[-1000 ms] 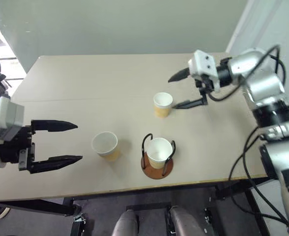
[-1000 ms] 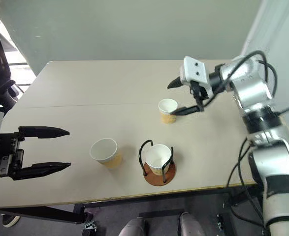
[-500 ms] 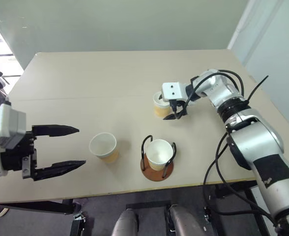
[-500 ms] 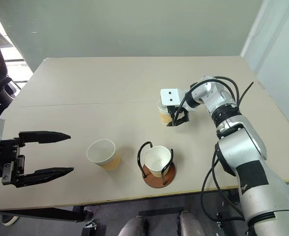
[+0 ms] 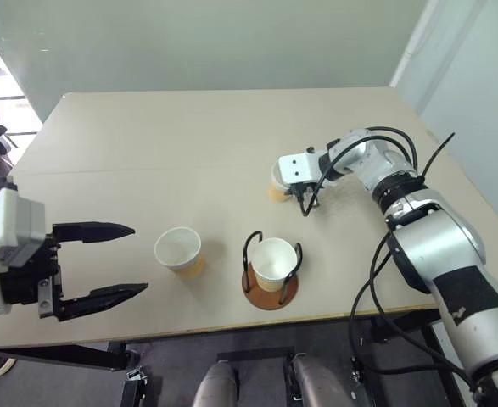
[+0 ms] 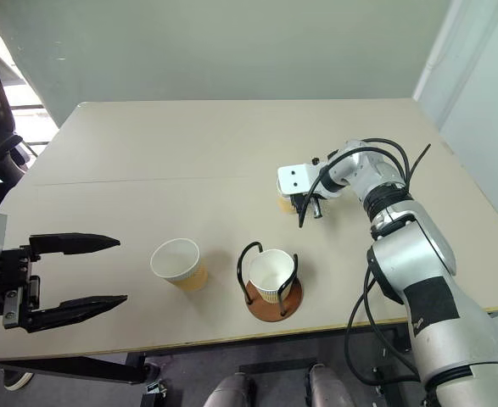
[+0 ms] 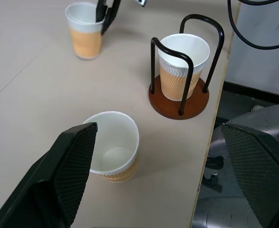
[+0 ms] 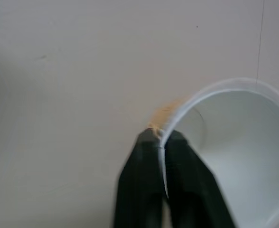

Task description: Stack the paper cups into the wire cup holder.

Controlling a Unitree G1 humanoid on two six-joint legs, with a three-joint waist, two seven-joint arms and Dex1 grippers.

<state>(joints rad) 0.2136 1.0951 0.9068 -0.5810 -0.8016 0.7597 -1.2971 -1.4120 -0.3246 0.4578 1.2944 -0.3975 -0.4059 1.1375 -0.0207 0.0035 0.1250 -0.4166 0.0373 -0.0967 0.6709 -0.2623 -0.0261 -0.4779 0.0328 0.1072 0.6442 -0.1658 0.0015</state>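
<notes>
While the right gripper [image 8: 160, 137] pinches the far paper cup's [image 7: 85, 29] rim, the left gripper [image 5: 117, 261] gapes empty at lower left. Three cups: one [image 5: 273, 263] in the wire cup holder [image 5: 270, 288] at centre, another [image 5: 179, 250] left of it; the gripped cup is mostly hidden from the head camera.

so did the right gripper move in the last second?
Yes. The right gripper came down and in from the table's far right, toward the far paper cup, and is now shut on its rim.
</notes>
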